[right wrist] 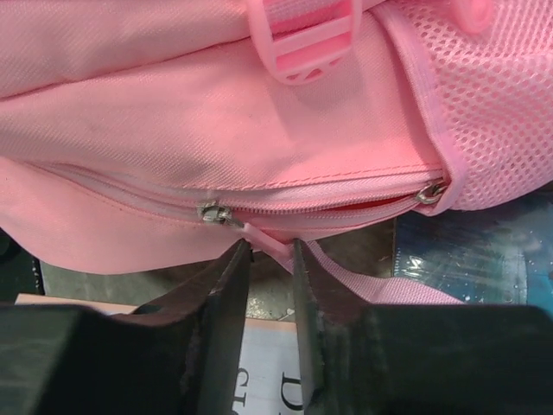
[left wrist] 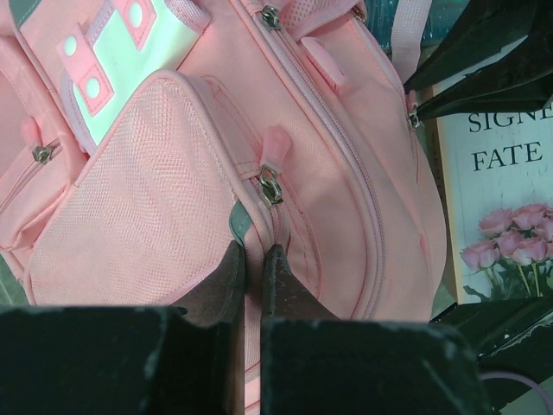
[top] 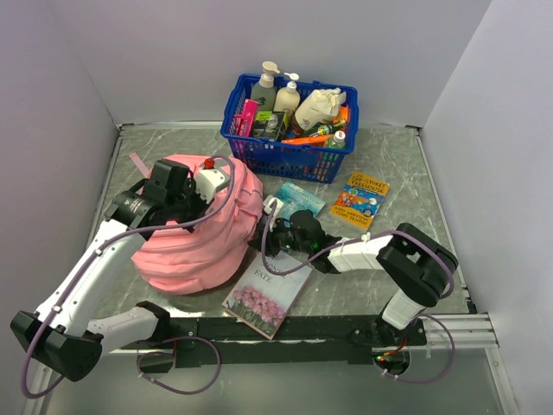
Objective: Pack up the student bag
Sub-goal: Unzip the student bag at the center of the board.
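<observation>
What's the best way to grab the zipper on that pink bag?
Pinch the pink pull tab hanging off the slider, coming from below. It's a flat strip dangling clear of the bag, while the metal slider lies flush against the fabric.

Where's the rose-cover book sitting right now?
In the top view, the rose-cover book lies flat near the near edge of the table, right beside the student bag on its right side.

grey marbled surface [top: 406,164] carrying the student bag [top: 186,251]; blue basket [top: 285,156] behind-right of it, teal book [top: 302,197] and yellow booklet [top: 360,200] to its right, rose-covered book [top: 266,300] just beside its near-right edge.
</observation>
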Robot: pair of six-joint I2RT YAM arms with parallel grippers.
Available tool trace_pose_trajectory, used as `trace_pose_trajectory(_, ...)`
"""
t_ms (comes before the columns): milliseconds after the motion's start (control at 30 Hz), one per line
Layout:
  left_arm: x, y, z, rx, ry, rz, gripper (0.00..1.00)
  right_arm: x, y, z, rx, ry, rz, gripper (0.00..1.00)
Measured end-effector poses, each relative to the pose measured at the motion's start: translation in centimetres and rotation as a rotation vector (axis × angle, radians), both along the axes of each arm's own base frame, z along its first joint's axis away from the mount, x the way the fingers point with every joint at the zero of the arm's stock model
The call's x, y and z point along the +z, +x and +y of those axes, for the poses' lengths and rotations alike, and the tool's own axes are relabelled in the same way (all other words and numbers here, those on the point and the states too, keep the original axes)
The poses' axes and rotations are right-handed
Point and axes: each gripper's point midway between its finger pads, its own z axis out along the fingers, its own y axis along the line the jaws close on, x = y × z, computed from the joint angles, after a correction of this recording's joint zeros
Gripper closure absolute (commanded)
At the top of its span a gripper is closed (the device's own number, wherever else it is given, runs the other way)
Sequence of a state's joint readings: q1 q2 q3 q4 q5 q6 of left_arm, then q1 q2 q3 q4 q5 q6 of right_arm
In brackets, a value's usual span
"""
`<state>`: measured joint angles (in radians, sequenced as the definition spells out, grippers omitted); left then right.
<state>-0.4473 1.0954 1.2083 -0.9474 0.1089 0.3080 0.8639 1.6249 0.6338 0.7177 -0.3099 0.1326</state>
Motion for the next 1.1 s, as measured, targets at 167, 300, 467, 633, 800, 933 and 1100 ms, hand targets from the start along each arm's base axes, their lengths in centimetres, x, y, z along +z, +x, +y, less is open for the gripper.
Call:
trace_pose_trajectory(167, 0.0, 0.3, -0.2, 0.010, -0.007, 0.004, 0.99, -0.2, -0.7, -0.4, 0.002, -0.009, 0.015, 0.94)
trace_pose_trajectory(300, 0.0, 0.5, -0.3, 0.017, -0.016, 0.002, 0.99, 0.2, -1.8, -0.3, 0.018, -0.020, 0.017, 1.00)
trace_pose_trajectory(467, 0.0, 0.5, -0.4, 0.027, -0.026, 0.005, 0.99, 0.8, -2.9, 0.1, 0.022, -0.035, -0.003, 1.00)
trace_pose_trajectory(633, 0.0, 0.5, -0.5, 0.031, -0.032, 0.009, 0.99, 0.4, -3.0, -0.3, 0.000, -0.056, -0.016, 1.00)
trace_pose_trajectory(800, 0.0, 0.5, -1.0, 0.046, -0.064, 0.025, 0.99, 0.1, -3.3, -0.2, -0.005, -0.090, -0.012, 1.00)
trace_pose_trajectory(933, -0.7, 0.8, -2.0, 0.056, -0.113, 0.054, 0.99, 0.4, -4.7, 0.4, 0.017, -0.114, -0.010, 1.00)
trace_pose_trajectory(1100, -1.8, 1.1, -2.9, 0.070, -0.153, 0.088, 0.99, 1.7, -8.0, 0.8, 0.069, -0.127, -0.022, 1.00)
